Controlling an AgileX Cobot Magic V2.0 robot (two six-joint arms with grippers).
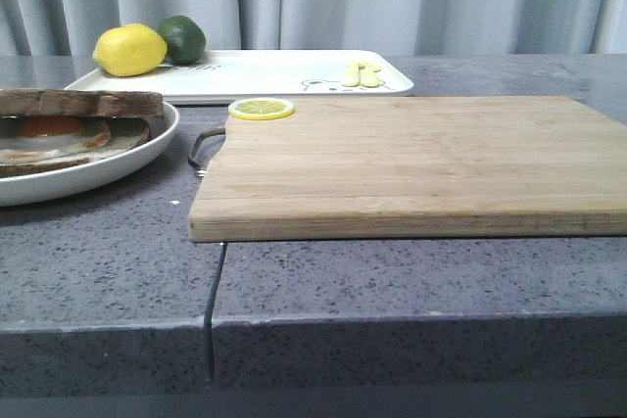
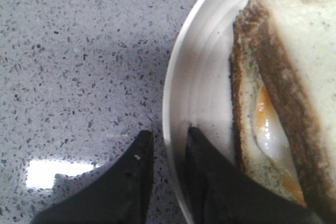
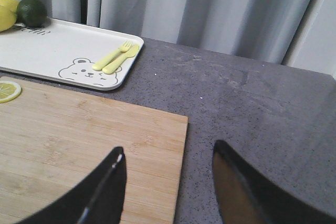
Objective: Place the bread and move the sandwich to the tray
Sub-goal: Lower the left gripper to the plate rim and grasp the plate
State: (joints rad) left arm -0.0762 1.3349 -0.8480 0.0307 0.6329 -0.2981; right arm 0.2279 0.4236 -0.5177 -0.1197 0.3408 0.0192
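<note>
Left wrist view shows your left gripper (image 2: 169, 148) pinching the round white plate's rim (image 2: 176, 103); lift the egg-and-brown-crusted-bread sandwich (image 1: 69, 129) level toward the white rectangular tray (image 1: 265, 73) at one o'clock. Right gripper (image 3: 169, 179) hangs apart.

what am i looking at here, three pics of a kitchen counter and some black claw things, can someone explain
These are three cameras on a two-armed robot. One looks forward over the counter; the other two sit on the wrists, so the black shapes are gripper fingers.

The front view shows a wooden board with a lemon slice, a sandwich with a fried egg on a round plate, and behind them a white tray holding a lemon, a lime and small yellow cutlery.

The left gripper has its fingers astride the plate's rim, one inside and one outside. The right gripper hangs open over the board's edge, holding nothing.
</note>
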